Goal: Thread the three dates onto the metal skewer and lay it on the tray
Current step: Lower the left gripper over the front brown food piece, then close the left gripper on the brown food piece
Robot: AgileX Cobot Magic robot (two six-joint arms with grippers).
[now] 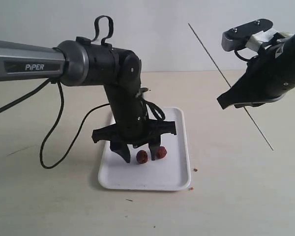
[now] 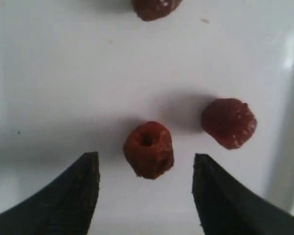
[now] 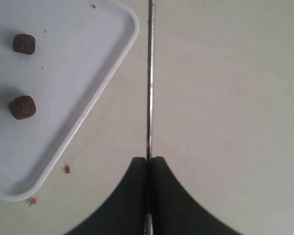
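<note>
The white tray (image 1: 172, 172) lies mid-table with the three dates on it. In the left wrist view one date with a hole in its top (image 2: 148, 149) sits just ahead of my open left gripper (image 2: 146, 159), between its two dark fingertips (image 2: 83, 181) and apart from both. A second date (image 2: 229, 123) lies beside it and a third (image 2: 156, 7) farther off. The exterior view shows two dates (image 1: 142, 157) (image 1: 161, 153) under the left gripper (image 1: 138, 153). My right gripper (image 3: 147, 160) is shut on the metal skewer (image 3: 150, 73), held slanted in the air (image 1: 206, 49) right of the tray (image 3: 78, 63).
A few brown crumbs (image 1: 195, 169) lie on the beige table by the tray's near right corner, another (image 3: 67, 169) beside the rim. The left arm's black cable (image 1: 59, 128) loops down to the table left of the tray.
</note>
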